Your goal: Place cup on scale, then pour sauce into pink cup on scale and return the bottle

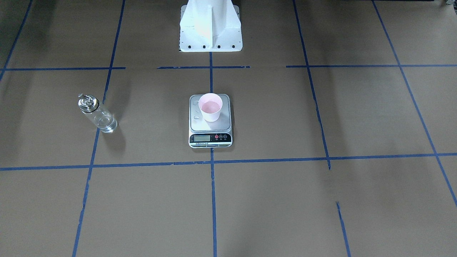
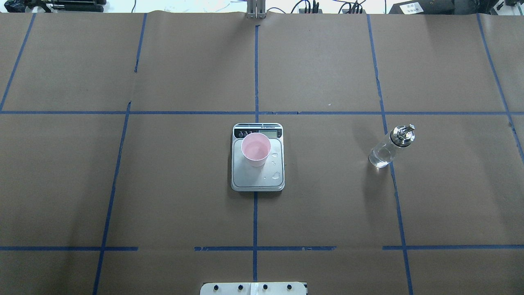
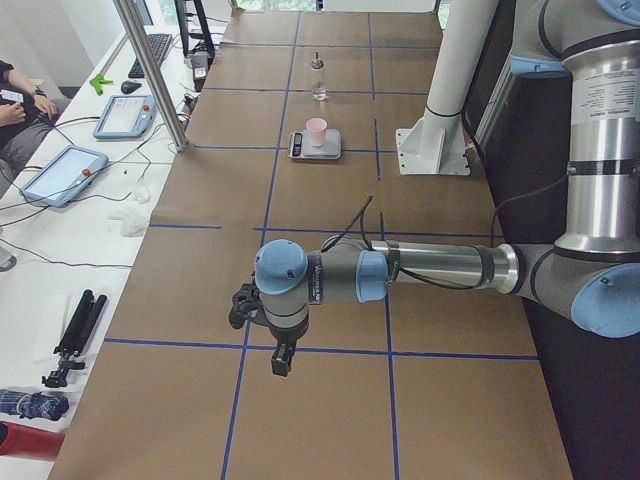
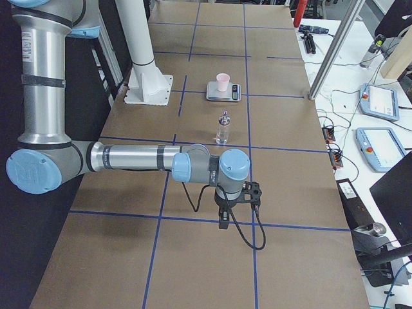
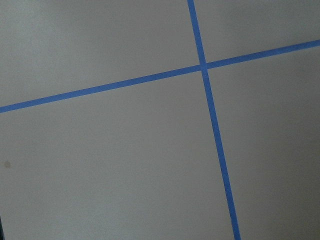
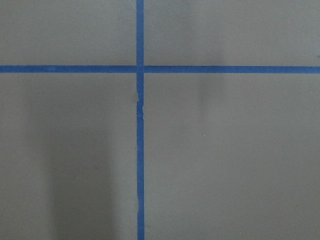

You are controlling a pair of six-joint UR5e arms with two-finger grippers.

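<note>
A brown paper-covered counter (image 2: pixel 184 184) is marked into large squares by blue tape lines (image 2: pixel 255 221). At its middle lies the scale (image 2: pixel 258 182), its black display strip on the side away from the robot. The pink cup (image 2: pixel 256 148) stands upright on the silver platform, within its edges, and holds a shallow pool of clear sauce (image 1: pixel 210 106). A few water droplets (image 2: pixel 276 175) sit on the platform beside the cup, on the robot's right side.

The bottle (image 2: pixel 388 149) stands upright on the counter well apart from the scale, on the robot's right, right by a tape line, with its shiny metal spout cap uppermost. The white robot pedestal (image 1: pixel 210 26) stands at the counter's edge in line with the scale.

In the side views, a white side table carries two tablets (image 3: pixel 62 175), cables and a small black tripod (image 3: pixel 72 335), and a person's hand (image 3: pixel 12 110) shows at the frame's edge.

Both arms are stretched high over the counter's ends, far from cup, scale and bottle. The left end effector (image 3: pixel 283 360) points down above a tape line and touches nothing; the right end effector (image 4: pixel 223 221) does likewise at the opposite end. Whether either pair of fingers is apart or together cannot be told from these distant views. Each wrist camera sees only brown paper and a crossing of blue tape.
</note>
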